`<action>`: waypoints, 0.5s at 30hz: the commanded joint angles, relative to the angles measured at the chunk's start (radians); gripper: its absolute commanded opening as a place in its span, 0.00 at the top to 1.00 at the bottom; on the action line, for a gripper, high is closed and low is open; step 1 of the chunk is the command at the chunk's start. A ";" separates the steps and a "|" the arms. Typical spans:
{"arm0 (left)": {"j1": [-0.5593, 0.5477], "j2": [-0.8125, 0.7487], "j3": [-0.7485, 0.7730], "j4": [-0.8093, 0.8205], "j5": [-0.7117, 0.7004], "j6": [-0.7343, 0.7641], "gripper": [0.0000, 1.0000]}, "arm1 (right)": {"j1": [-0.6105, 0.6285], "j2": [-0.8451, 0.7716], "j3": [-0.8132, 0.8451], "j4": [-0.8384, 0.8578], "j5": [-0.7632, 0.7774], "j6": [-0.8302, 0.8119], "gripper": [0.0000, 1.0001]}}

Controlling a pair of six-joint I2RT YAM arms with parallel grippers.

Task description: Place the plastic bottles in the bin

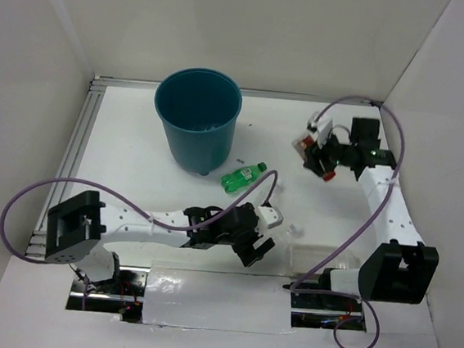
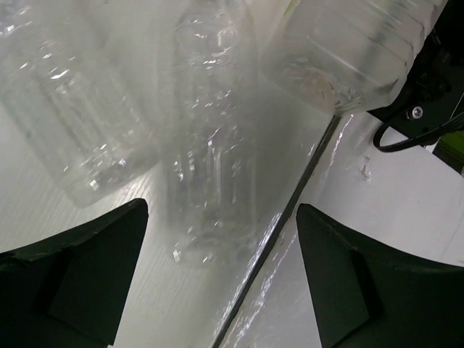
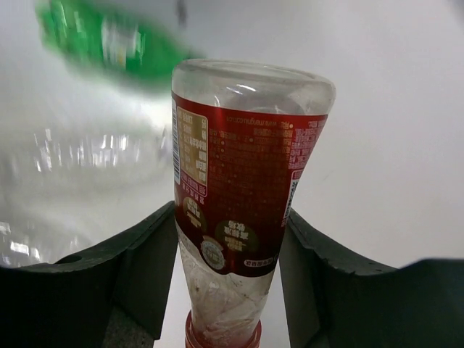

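Right claw (image 3: 226, 230) around red-labelled bottle (image 3: 239, 163)

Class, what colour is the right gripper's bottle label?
The bottle label is dark red; best in right wrist view.

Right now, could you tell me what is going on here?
The right tool grips a red-labelled bottle, off to the right of the teal bin it is meant for. The left tool hangs open over clear bottles lying on the table. A green bottle lies beside the bin.
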 commanded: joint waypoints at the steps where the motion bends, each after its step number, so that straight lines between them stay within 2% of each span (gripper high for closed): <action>1: -0.009 0.056 0.074 0.117 0.026 0.021 0.04 | 0.020 0.014 0.226 0.048 -0.224 0.140 1.00; 2: -0.009 0.069 0.074 0.117 0.026 0.021 0.04 | 0.029 0.046 0.261 0.149 -0.302 0.229 1.00; 4: -0.009 0.098 0.074 0.117 0.026 0.030 0.04 | 0.077 0.085 0.350 0.284 -0.361 0.337 1.00; 5: -0.009 0.098 0.065 0.128 0.026 0.030 0.04 | 0.098 0.140 0.379 0.425 -0.397 0.393 1.00; 6: -0.009 0.110 0.065 0.128 0.026 0.030 0.04 | 0.121 0.174 0.412 0.485 -0.413 0.491 1.00; 8: -0.018 0.119 0.036 0.139 0.011 0.019 0.04 | 0.204 0.258 0.545 0.581 -0.425 0.584 0.98; 9: -0.018 0.120 0.036 0.139 0.000 0.019 0.04 | 0.233 0.363 0.609 0.598 -0.447 0.625 0.98; 10: -0.018 0.120 0.024 0.139 -0.017 0.019 0.04 | 0.291 0.420 0.759 0.583 -0.456 0.626 0.98; 13: -0.027 0.129 -0.001 0.157 -0.052 -0.007 0.04 | 0.376 0.606 1.030 0.530 -0.458 0.645 0.97; 15: -0.037 0.129 -0.012 0.157 -0.061 -0.017 0.04 | 0.439 0.709 1.135 0.530 -0.458 0.664 0.96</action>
